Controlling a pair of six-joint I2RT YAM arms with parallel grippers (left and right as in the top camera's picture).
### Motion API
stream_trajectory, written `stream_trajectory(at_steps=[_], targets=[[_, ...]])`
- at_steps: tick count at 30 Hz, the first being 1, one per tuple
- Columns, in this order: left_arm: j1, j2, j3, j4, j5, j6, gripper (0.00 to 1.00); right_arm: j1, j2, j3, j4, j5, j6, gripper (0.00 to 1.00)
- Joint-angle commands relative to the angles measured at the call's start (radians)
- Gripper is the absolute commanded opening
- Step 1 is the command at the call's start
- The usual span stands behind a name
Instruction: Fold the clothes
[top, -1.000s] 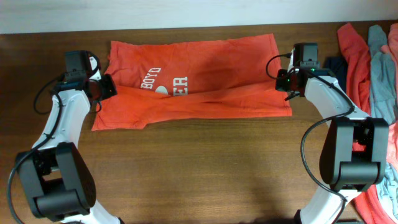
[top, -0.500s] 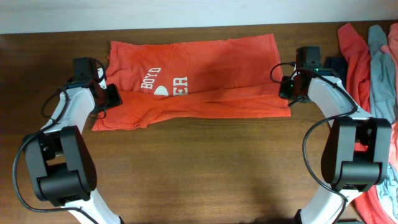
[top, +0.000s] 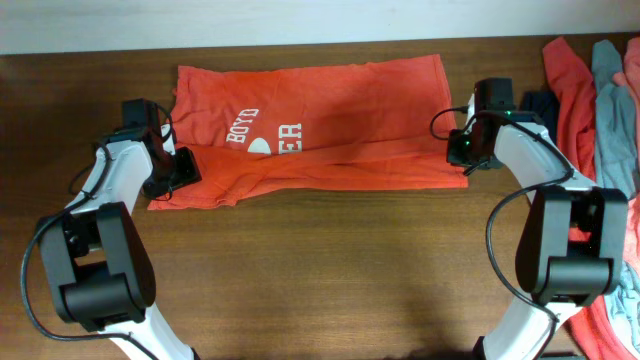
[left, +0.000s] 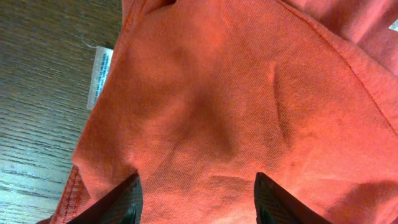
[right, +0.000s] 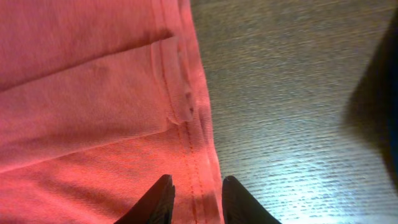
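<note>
At opposite ends of orange T-shirt (top: 340, 110) | lying lengthwise left-to-right between arms | spreading left gripper (left: 199, 186) wide over left corner | straddling right hem with right gripper (right: 198, 183), narrowly parted

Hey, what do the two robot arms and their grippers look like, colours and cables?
The left arm and right arm have white shells with black joint housings. A thin black cable loops beside each. The gripper fingers are black and tapered.

Orange-red T-shirt (left: 217, 93) — soft matt cloth, fine twill weave, table (right: 298, 93) — dark grained wood, faint sheen
</note>
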Motion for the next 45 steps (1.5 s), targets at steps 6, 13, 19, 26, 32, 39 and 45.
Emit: stream_trajectory(at_steps=[6,13,19,26,32,39,45], targets=[[-0.002,0.014,-0.045,0.058,0.014,0.005,0.57,-0.001,0.115,-0.014,-0.003,-0.05,-0.045,0.31],[-0.001,0.043,-0.107,0.074,0.013,0.006,0.57,-0.001,0.157,-0.014,-0.093,-0.046,-0.044,0.32],[-0.001,0.05,-0.152,0.045,-0.065,0.005,0.57,-0.002,0.157,-0.014,-0.222,-0.026,-0.044,0.32],[0.001,0.05,-0.205,-0.031,-0.117,0.005,0.56,-0.002,0.157,-0.016,-0.315,0.065,-0.03,0.3],[0.058,0.05,-0.268,-0.08,-0.222,-0.037,0.53,-0.002,0.157,-0.052,-0.344,0.113,-0.025,0.3],[0.145,0.05,-0.299,-0.085,-0.207,-0.055,0.53,-0.002,0.157,-0.1,-0.348,0.109,-0.001,0.22],[0.152,0.05,-0.299,-0.079,-0.189,-0.055,0.53,-0.002,0.156,-0.102,-0.366,0.065,0.01,0.04]])
